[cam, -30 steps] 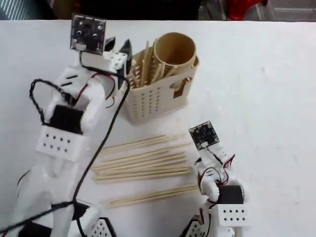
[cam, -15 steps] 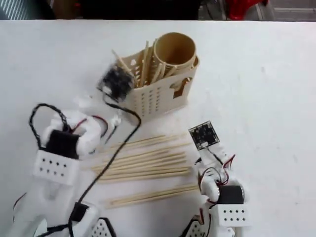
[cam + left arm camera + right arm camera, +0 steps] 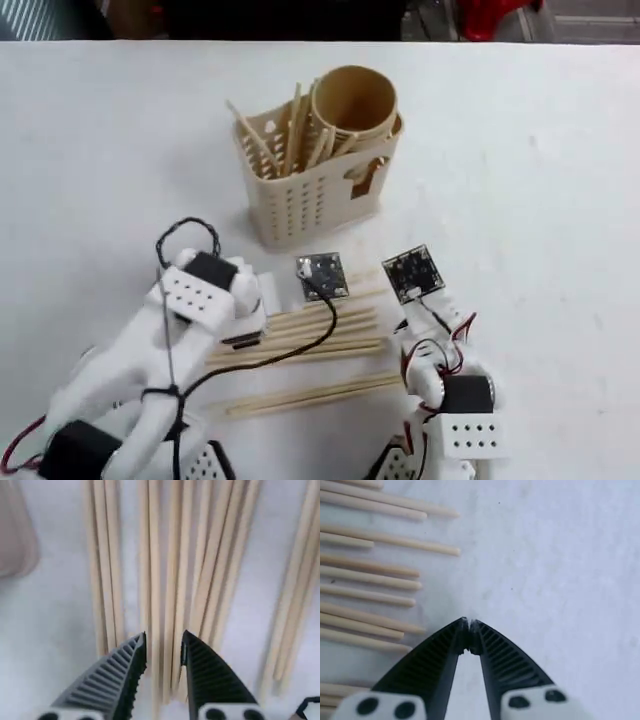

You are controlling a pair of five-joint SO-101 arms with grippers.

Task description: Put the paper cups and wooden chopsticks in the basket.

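We start at the left gripper [image 3: 163, 639]: its jaws stand a little parted and empty, tips low over the loose wooden chopsticks [image 3: 155, 580], with a stick or two in the gap (whether the tips touch the table we cannot tell). The sticks' long axis runs straight out ahead of the jaws, so the gap spans their width, and we judge a squeeze here would pinch them crosswise. The right gripper [image 3: 469, 624] is clenched on nothing, just beside the pile's far ends, so the left is better placed. From above, the pile lies crosswise between the arms, in front of the basket [image 3: 318, 205], which already holds the paper cups [image 3: 355, 98] and several leaning sticks.
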